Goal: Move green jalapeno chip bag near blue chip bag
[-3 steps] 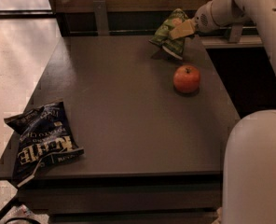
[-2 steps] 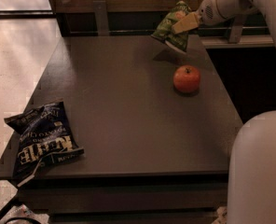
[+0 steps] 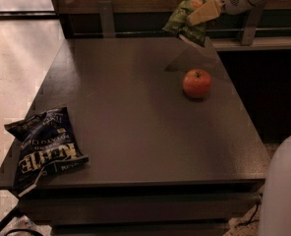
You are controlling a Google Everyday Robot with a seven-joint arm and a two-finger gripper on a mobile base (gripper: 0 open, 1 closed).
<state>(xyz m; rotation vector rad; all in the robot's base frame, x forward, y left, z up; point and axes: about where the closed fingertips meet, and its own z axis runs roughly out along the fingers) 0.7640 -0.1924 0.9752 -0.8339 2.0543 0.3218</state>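
Observation:
The green jalapeno chip bag [image 3: 187, 18] hangs in the air above the far right part of the dark table [image 3: 135, 107], held by my gripper [image 3: 198, 16], which is shut on its right side. The arm reaches in from the upper right. The blue chip bag [image 3: 44, 144], navy with white "Kettle" lettering, lies flat at the table's near left corner, far from the green bag.
A red apple [image 3: 197, 83] sits on the right side of the table, below the held bag. A railing and wooden wall run behind the table. Part of my white arm [image 3: 283, 191] fills the lower right corner.
The gripper has lifted the green bag off the table's far edge, up and a little to the right. The apple and blue bag have not moved.

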